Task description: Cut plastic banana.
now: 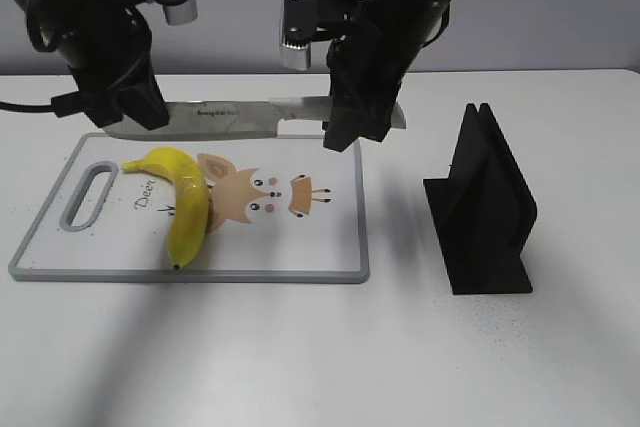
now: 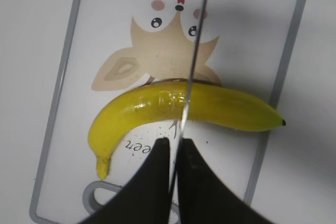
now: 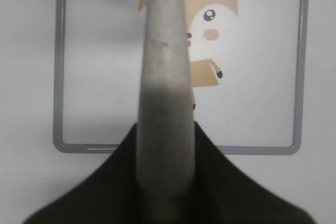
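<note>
Black-sleeved, both arms hang over the counter's far edge; we see the left gripper (image 2: 173, 148) pinching the knife (image 1: 230, 118) blade tip, the right gripper (image 3: 164, 140) clamped on its handle. The plastic banana (image 1: 182, 202) lies on the cutting board (image 1: 300, 247), toward the counter's left edge.

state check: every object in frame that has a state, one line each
plastic banana: whole, uncut, lying on the board.
knife: held level above the board's far edge, edge down, above the banana in the left wrist view.
left tool: shut on the knife blade.
right tool: shut on the knife handle.
cutting board: flat on the table.
black stand: upright, empty, right of the board.
</note>
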Available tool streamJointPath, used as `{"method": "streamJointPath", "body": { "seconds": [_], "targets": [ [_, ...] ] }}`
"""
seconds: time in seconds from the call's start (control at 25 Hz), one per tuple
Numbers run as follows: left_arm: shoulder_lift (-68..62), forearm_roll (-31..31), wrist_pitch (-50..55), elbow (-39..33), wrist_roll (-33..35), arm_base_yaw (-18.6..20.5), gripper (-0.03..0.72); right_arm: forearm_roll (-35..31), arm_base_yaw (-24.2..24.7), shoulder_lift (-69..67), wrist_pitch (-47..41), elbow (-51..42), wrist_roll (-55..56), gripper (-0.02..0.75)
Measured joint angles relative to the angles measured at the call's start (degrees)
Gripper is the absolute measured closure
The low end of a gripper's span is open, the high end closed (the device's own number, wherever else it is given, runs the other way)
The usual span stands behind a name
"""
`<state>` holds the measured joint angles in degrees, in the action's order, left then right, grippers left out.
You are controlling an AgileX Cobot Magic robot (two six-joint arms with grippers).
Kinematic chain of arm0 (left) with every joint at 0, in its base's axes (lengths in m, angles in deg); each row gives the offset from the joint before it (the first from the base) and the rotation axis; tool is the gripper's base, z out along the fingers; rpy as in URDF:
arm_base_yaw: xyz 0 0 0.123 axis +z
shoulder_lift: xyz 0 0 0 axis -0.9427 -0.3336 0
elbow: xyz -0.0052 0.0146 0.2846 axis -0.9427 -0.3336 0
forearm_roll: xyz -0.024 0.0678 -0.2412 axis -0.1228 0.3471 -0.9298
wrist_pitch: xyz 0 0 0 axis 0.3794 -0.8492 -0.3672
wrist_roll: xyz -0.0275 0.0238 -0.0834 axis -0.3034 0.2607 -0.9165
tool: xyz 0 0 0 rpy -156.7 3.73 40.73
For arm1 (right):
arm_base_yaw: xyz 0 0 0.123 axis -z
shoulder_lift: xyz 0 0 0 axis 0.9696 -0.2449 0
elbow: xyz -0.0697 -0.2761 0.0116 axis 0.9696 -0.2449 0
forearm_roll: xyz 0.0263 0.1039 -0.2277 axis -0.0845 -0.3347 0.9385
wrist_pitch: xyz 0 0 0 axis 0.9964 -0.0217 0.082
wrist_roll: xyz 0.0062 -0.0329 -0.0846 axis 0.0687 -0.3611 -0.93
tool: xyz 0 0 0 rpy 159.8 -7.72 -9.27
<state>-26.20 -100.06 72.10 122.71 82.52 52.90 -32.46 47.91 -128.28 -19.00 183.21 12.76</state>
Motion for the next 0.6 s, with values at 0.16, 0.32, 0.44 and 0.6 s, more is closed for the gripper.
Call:
{"method": "streamJointPath", "body": {
  "seconds": [0.16, 0.32, 0.44, 0.6],
  "targets": [
    [-2.47, 1.17, -1.38, 0.02, -0.5, 0.0, 0.671, 1.93, -0.38, -2.94, -0.79, 3.03, 2.67, 0.549],
    [-3.58, 2.8, -1.86, 0.02, -0.7, 0.76, 0.671, 2.12, -1.09, -5.81, -2.02, 6.49, 5.18, 0.545],
    [-3.96, 1.73, -1.58, 0.02, -0.53, 2.64, 0.671, 1.46, -1.54, -6.64, -1.41, 7.16, 5.69, 0.545],
    [-4.02, -0.88, -0.73, 0.02, 0.13, 5.21, 0.669, 0.48, -1.93, -7.2, 0.03, 7.57, 5.87, 0.545]
  ]
}}
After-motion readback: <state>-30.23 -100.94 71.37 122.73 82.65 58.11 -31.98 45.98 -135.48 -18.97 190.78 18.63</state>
